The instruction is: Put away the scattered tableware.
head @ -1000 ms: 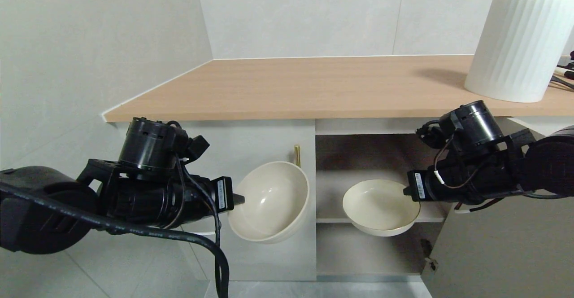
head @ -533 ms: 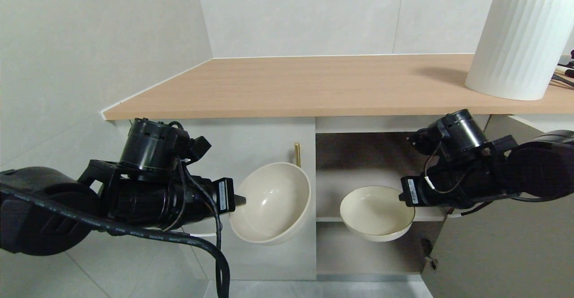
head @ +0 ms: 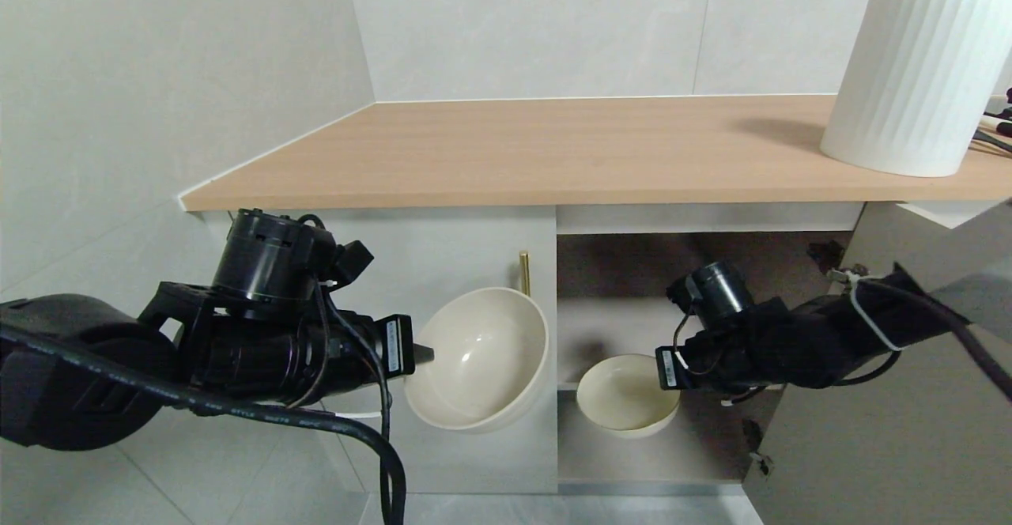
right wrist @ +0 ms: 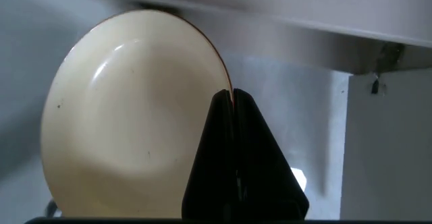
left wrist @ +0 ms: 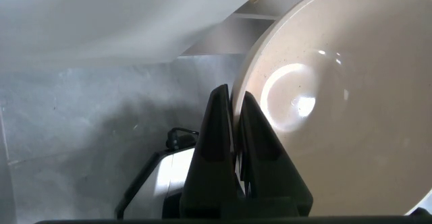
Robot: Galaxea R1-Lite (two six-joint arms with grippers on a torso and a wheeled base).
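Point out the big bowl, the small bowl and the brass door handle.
big bowl [head: 482, 359], head view, inner wall.
small bowl [head: 627, 394], head view, inner floor.
brass door handle [head: 523, 272], head view, mid shaft.

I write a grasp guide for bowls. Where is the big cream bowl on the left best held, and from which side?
Take the big cream bowl by its thin rim, one finger inside, one outside, coming edge-on from the arm's side. Its smooth round wall looks too wide to span; only the rim fits a pinch, as the left gripper holds it.
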